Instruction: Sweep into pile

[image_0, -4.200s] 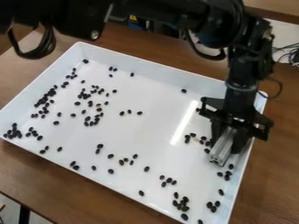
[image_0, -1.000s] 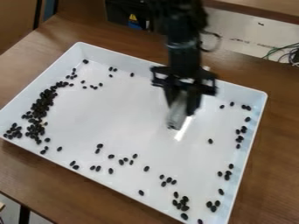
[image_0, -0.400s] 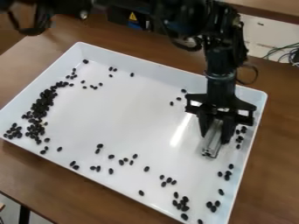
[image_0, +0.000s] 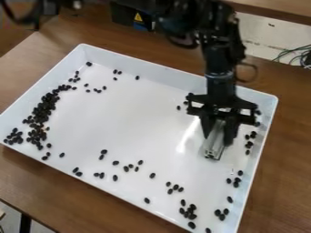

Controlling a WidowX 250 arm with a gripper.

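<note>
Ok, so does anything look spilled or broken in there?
Nothing stands out. The black beans lie scattered, most thickly at the view's left, but those I see are inside the tray, which fits unfinished sweeping.

We see a smooth, glossy white tray (image_0: 139,123), plastic by its look, a brown wood-grain worktop (image_0: 72,184) and a metallic bar (image_0: 213,143) at right of centre.

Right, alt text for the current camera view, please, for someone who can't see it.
A robot's end effector holds a metal bar over a white tray; dark beans cluster along the tray's left side, with smaller groups scattered elsewhere.
</note>
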